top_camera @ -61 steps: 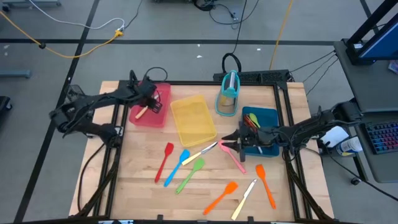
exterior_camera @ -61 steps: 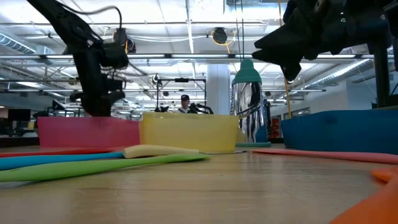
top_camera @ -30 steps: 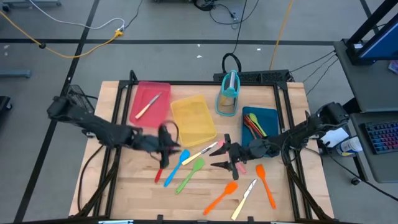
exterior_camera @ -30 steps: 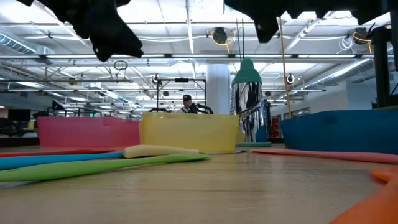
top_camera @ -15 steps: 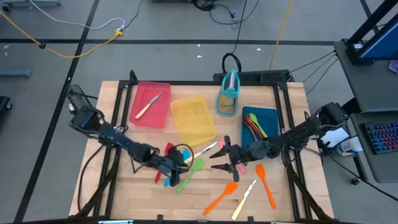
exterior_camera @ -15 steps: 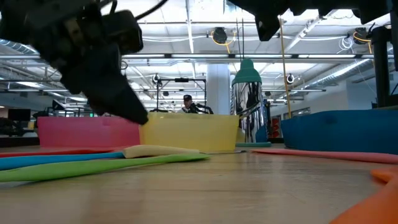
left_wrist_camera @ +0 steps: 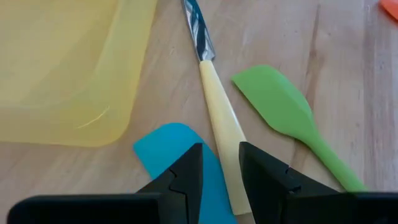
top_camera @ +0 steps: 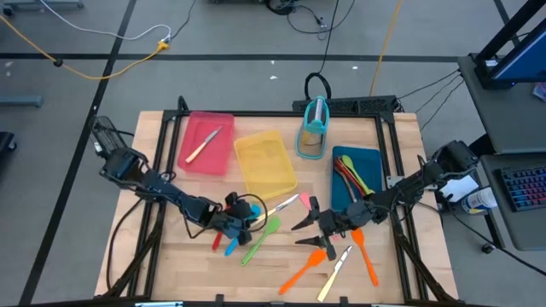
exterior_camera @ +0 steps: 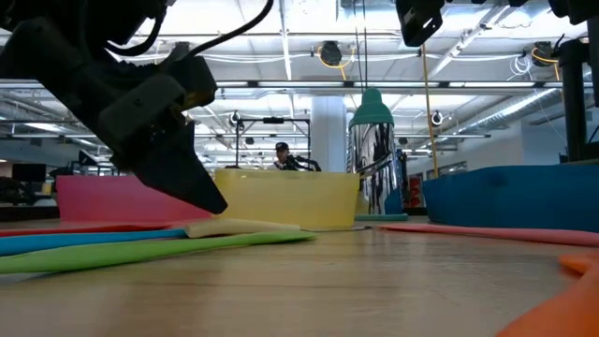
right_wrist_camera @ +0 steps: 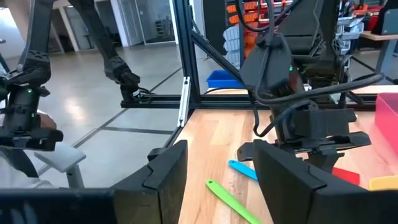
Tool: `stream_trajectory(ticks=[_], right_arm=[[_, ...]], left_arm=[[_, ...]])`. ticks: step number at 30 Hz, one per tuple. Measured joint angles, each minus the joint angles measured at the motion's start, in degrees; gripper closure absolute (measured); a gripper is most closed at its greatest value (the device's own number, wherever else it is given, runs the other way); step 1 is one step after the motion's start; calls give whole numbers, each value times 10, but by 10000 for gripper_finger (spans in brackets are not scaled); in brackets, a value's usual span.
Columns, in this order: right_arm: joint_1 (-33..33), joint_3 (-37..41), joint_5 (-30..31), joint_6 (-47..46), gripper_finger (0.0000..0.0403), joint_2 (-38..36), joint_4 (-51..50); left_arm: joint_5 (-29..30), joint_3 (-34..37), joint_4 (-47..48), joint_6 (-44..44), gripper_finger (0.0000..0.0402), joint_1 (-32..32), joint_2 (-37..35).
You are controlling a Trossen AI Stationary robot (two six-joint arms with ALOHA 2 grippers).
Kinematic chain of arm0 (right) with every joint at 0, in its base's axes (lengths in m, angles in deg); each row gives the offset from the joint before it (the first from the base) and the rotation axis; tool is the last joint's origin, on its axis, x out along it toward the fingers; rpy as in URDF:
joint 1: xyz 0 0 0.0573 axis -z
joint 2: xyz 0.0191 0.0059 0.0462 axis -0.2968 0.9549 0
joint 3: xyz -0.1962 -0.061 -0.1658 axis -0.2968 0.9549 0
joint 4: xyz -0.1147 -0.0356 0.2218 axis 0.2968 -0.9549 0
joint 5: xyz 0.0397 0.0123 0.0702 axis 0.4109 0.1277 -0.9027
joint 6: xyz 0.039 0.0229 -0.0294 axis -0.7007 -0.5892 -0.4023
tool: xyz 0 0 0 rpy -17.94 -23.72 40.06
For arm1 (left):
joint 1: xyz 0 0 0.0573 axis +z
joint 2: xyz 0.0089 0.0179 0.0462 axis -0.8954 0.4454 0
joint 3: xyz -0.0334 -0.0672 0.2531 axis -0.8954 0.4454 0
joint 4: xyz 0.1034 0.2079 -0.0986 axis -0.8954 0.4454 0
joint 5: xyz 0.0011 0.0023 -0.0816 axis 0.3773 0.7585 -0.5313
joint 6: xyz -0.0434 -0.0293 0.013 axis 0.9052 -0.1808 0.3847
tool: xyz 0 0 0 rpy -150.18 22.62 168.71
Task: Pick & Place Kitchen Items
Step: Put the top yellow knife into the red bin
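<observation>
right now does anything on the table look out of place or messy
Nothing looks damaged or spilled. Loose utensils lie scattered at mixed angles on the table, such as the green spatula and orange spatula. The yellow tray sits slightly askew beside the squarer red tray.

This is a robotics lab set in a big open industrial hall, not a home kitchen. The wooden table [top_camera: 213, 273] stands in a black metal frame [right_wrist_camera: 184, 68] on a bare grey concrete floor [top_camera: 213, 77], where loose cables [top_camera: 102, 64] trail across taped lines. The low view looks past the table into a wide hall with an exposed ceiling of pipes and strip lights [exterior_camera: 281, 56], white columns [exterior_camera: 329, 136] and rows of workstations where a person [exterior_camera: 278, 154] sits. Beside the table a keyboard [top_camera: 522, 189] rests on a desk, and shelves with blue and orange bins [right_wrist_camera: 239, 25] line the background
</observation>
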Motion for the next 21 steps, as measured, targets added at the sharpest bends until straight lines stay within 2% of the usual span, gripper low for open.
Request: stream_trajectory(ticks=[21], right_arm=[[0,1,0,4,229,0,-9]], left_arm=[[-6,0,-5,19,295,-4,4]])
